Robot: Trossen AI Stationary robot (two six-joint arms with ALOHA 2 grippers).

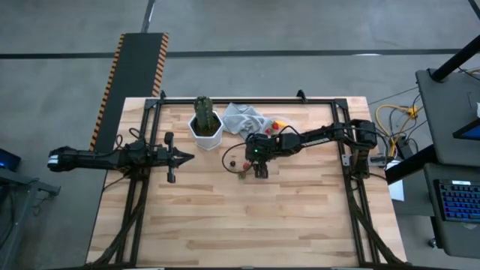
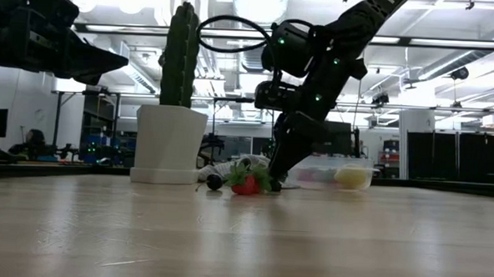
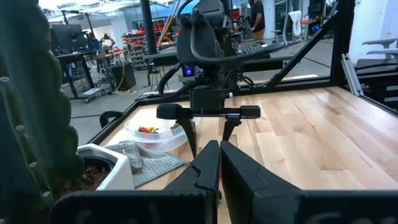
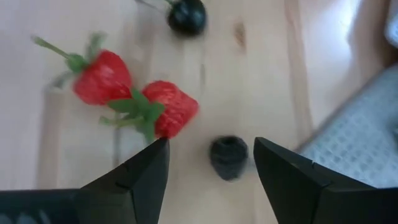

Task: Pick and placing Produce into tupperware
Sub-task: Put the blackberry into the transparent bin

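Note:
My right gripper [image 4: 210,144] is open and points down just above the table, near the table's middle [image 1: 259,171]. A dark berry [image 4: 228,157] lies on the wood between its two fingers, apart from both. Two red strawberries [image 4: 102,76] [image 4: 171,109] with green stems lie beside it, and another dark piece [image 4: 186,15] lies farther off. In the low view a strawberry [image 2: 245,185] rests on the table by the fingers. The round see-through tupperware [image 1: 278,127] [image 2: 341,172] sits behind, holding red and yellow pieces. My left gripper [image 1: 187,157] [image 3: 219,158] is shut and waits at the table's left.
A tall green cactus in a white hexagonal pot [image 1: 205,124] stands toward the far side. A light grey cloth [image 1: 244,118] lies between the pot and the tupperware. Bare wood [image 1: 247,225] stretches across the near half of the table. A black frame runs along the table's edges.

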